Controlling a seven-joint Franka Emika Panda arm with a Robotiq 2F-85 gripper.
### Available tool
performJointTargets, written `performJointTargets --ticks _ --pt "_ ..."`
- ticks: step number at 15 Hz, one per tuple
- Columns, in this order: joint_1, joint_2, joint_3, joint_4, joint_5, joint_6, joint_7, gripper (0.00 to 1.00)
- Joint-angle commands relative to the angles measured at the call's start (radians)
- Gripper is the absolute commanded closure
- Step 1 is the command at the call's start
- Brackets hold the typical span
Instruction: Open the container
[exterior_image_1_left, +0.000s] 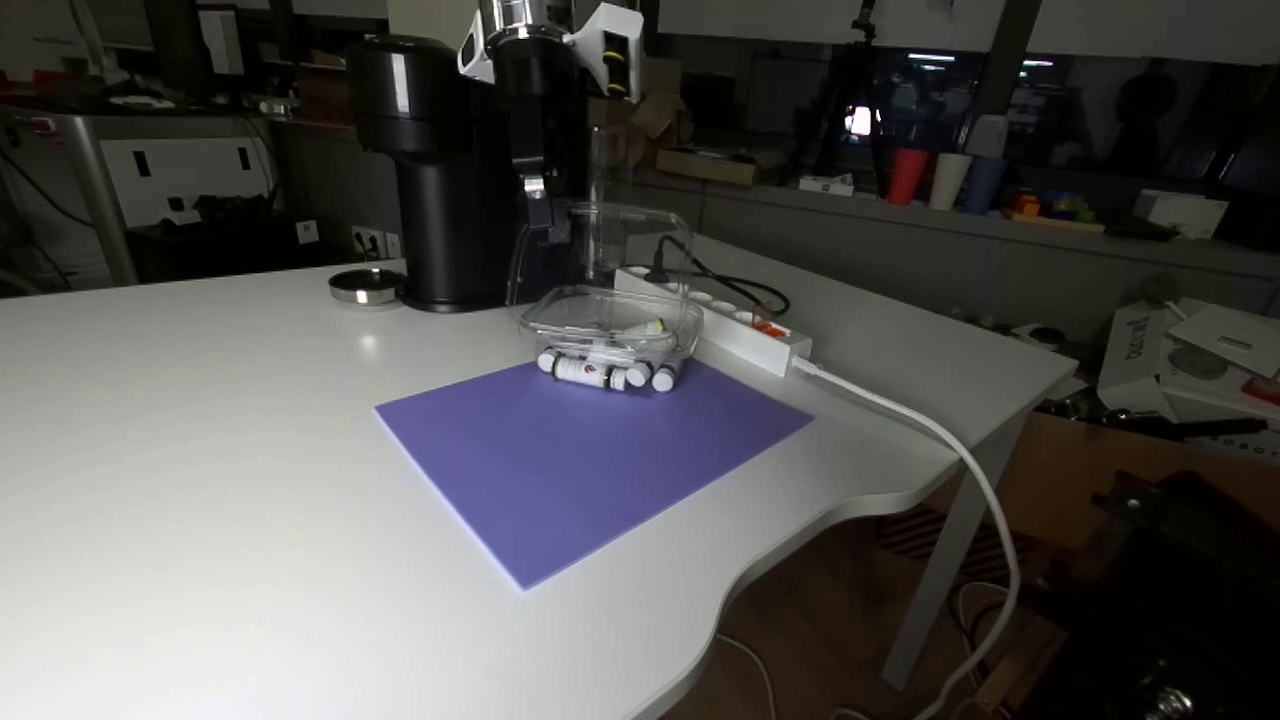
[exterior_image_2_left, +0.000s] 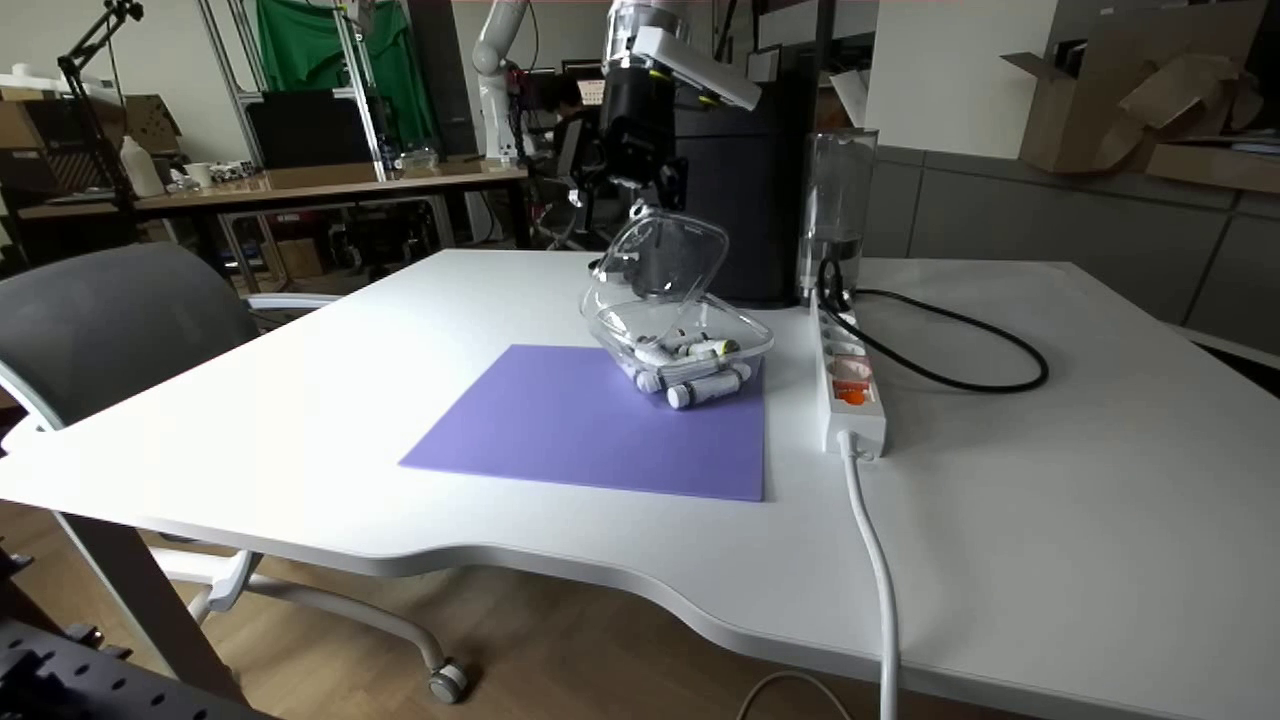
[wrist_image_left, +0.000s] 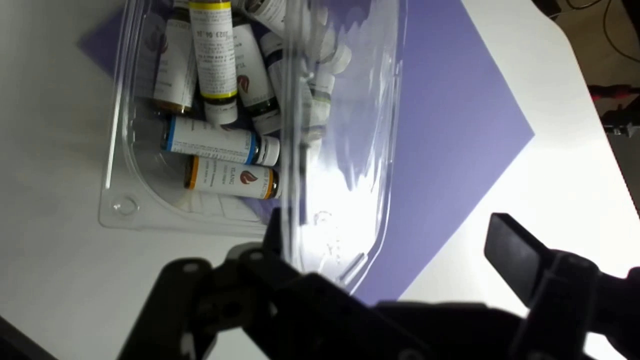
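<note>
Spread hand (wrist_image_left: 391, 240), clear container (wrist_image_left: 145, 214), lid (wrist_image_left: 345, 165) raised, bottle (wrist_image_left: 231, 178) labelled "YLANG"

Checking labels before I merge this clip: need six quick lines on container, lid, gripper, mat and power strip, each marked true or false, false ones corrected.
1. The lid of the container stands raised. True.
2. The container is empty. False: several small bottles lie inside.
3. The gripper is shut. False: its fingers stand wide apart.
4. The mat is purple. True.
5. The power strip stands on the mat. False: it stands beside the mat, on the white table.
6. A white cable runs from the power strip. True.
</note>
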Motion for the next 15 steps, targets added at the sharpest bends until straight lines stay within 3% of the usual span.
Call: performJointTargets --ticks 1,8,15 --pt "0.055 -0.077 -0.035 -0.109 -0.047 0.022 0.163 0.00" --pt "0.101 -0.174 -0.034 -0.261 -0.124 0.054 0.362 0.00" --pt "0.131 -0.256 -0.019 -0.404 -0.199 0.097 0.427 0.00"
